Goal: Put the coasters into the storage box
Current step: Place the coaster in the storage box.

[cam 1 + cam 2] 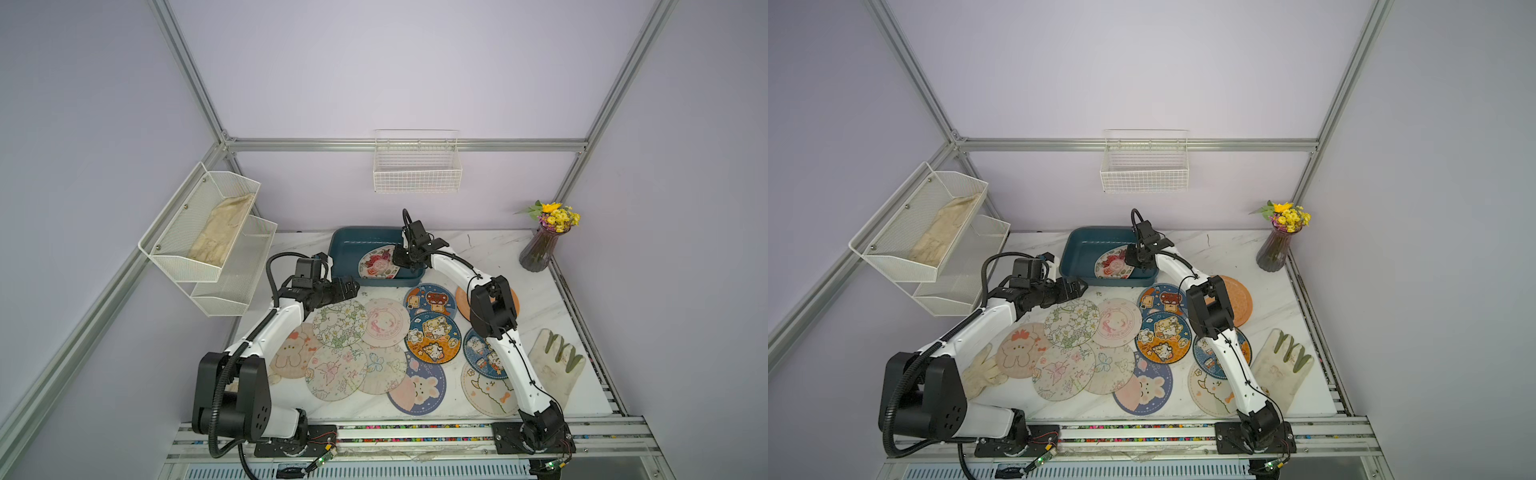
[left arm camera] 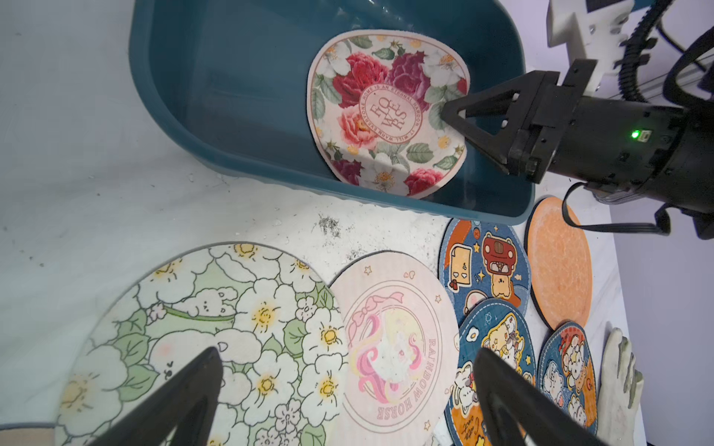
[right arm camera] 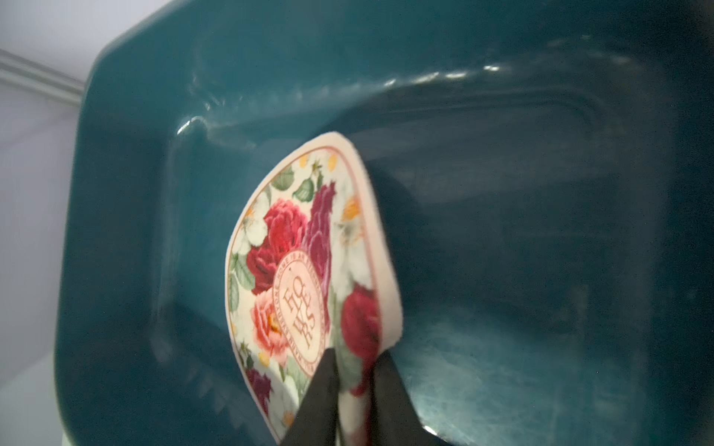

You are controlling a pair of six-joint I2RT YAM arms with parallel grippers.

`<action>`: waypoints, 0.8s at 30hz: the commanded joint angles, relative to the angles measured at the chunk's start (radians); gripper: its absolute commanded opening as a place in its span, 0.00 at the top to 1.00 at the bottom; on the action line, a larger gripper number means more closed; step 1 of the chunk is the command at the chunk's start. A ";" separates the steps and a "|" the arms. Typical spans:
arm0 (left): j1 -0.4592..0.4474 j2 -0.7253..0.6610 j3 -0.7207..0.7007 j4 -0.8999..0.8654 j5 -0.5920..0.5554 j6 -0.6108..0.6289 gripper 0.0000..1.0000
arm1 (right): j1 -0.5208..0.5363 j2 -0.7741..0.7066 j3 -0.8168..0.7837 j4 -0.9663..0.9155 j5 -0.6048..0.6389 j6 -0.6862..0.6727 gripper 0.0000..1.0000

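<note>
Box [image 1: 347, 251] at the back of the table [image 1: 490, 253], teal, one long wall facing the arms. In its right half, rose coaster [image 1: 376, 264], bent into a curve and propped at a tilt, lower edge down by the near wall. At that coaster's right rim, right gripper [image 1: 397, 259], reaching down into the box from the right. Fingers [image 3: 320, 390] either side of the rim, jaws a little apart; clamped or merely straddling, cannot tell. Just in front of the box's near wall, toward its left end, left gripper [image 1: 350, 286], jaws spread wide. Hangs above the table by the far edge of flower coaster [image 1: 338, 324]. Flat on the table in front of the box, overlapping in places: flower coaster, horse coaster [image 1: 384, 322] beside it, bear coaster [image 1: 430, 301] just before the box's right end, orange coaster [image 1: 1239, 301] partly behind the right arm, cat coaster [image 1: 434, 336], then butterfly coaster [image 1: 336, 374] and bunny coaster [image 1: 417, 388] nearer the front edge, with others around them. Right glove [image 1: 555, 365] beside the spread, left glove [image 1: 982, 376] by the left arm's base. Vase [image 1: 540, 249] with flowers at the back right corner.
</note>
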 commanded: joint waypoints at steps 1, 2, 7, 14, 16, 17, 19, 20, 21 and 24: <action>0.010 -0.028 -0.037 -0.016 -0.026 0.028 0.00 | 0.002 -0.030 0.034 -0.054 0.082 -0.059 0.59; 0.011 -0.028 -0.037 -0.024 -0.038 0.031 0.00 | 0.001 -0.037 0.032 -0.057 0.089 -0.065 0.55; 0.014 -0.026 -0.028 -0.072 -0.092 0.038 0.00 | 0.002 -0.080 0.014 -0.059 0.096 -0.082 0.43; 0.025 -0.015 -0.009 -0.159 -0.190 0.024 0.00 | 0.005 -0.151 -0.010 -0.086 0.010 -0.111 0.34; 0.034 -0.010 -0.009 -0.178 -0.195 0.021 0.00 | 0.009 -0.171 -0.020 -0.099 -0.023 -0.126 0.32; 0.037 -0.009 -0.011 -0.186 -0.197 0.019 0.00 | 0.011 -0.180 -0.024 -0.104 -0.043 -0.130 0.32; 0.047 -0.007 -0.017 -0.201 -0.200 0.012 0.00 | 0.018 -0.199 -0.038 -0.112 -0.093 -0.134 0.31; 0.052 -0.007 -0.023 -0.207 -0.201 0.007 0.00 | 0.025 -0.209 -0.047 -0.117 -0.121 -0.135 0.31; 0.058 -0.007 -0.029 -0.210 -0.202 0.002 0.00 | 0.035 -0.217 -0.056 -0.121 -0.145 -0.138 0.31; 0.073 -0.010 -0.049 -0.220 -0.201 -0.012 0.00 | 0.080 -0.243 -0.096 -0.137 -0.204 -0.150 0.30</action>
